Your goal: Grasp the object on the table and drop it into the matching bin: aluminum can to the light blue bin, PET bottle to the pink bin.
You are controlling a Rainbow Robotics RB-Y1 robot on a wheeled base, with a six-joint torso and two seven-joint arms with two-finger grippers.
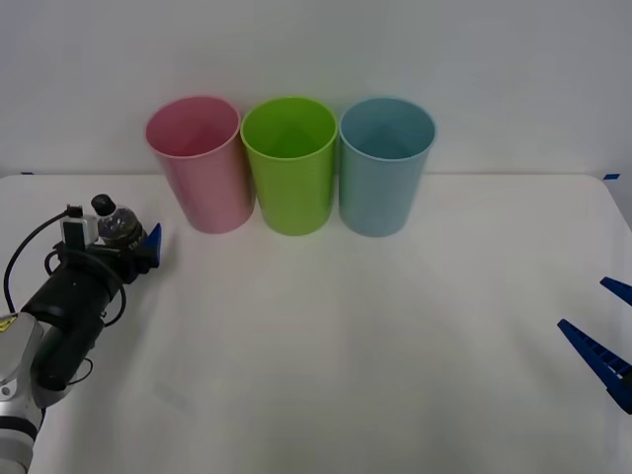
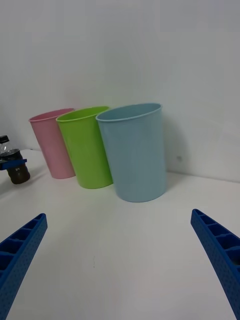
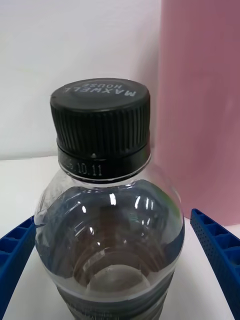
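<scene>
The PET bottle (image 1: 118, 228), small and clear with a black cap (image 3: 100, 121) and dark lower body, stands upright at the far left of the white table (image 1: 326, 336). My left gripper (image 1: 128, 243) is open around it, a blue finger (image 3: 216, 246) on each side. The pink bin (image 1: 198, 163) stands just behind and to the right of the bottle, and it rises close behind the bottle in the left wrist view (image 3: 200, 100). The light blue bin (image 1: 385, 165) is the rightmost of the row. My right gripper (image 1: 604, 331) hangs open and holds nothing at the table's right edge.
A lime green bin (image 1: 290, 164) stands between the pink and light blue bins; the three touch in a row along the back by the white wall. The right wrist view shows the same row (image 2: 86, 146) and the bottle (image 2: 15, 167) farther off.
</scene>
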